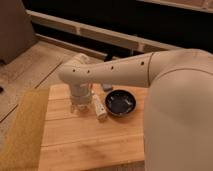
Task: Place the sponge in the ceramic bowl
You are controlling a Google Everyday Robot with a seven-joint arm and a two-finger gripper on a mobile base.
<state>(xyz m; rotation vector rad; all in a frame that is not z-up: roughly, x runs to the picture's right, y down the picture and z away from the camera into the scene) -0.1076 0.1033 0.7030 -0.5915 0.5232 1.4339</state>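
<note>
Over the left-centre of the wooden table, the gripper hangs at the end of a thick white arm. The arm reaches in from the right of the view and bends straight down at the wrist. The jaws sit some way above the table surface. The wrist housing hides them from this angle, but they are part open; I cannot tell whether anything sits between them.

Just to the right of the jaws, a pale elongated piece slants toward the near edge of the table. I cannot make out whether it belongs to the gripper or lies loose on the wood.

Further right of the jaws, past that pale piece and close beside it, stands the ceramic bowl. It is round, black and glossy, and light glints off its inside. It rests flat on the table.

Beyond the jaws and a little to their right, tucked under the forearm near the bowl's far-left rim, a small dull blue-grey patch shows. This is probably the sponge. It looks to be on the table, outside the bowl and apart from the jaws.

Well to the left of the jaws, a yellow-green mat lies beyond the table's left edge.
</note>
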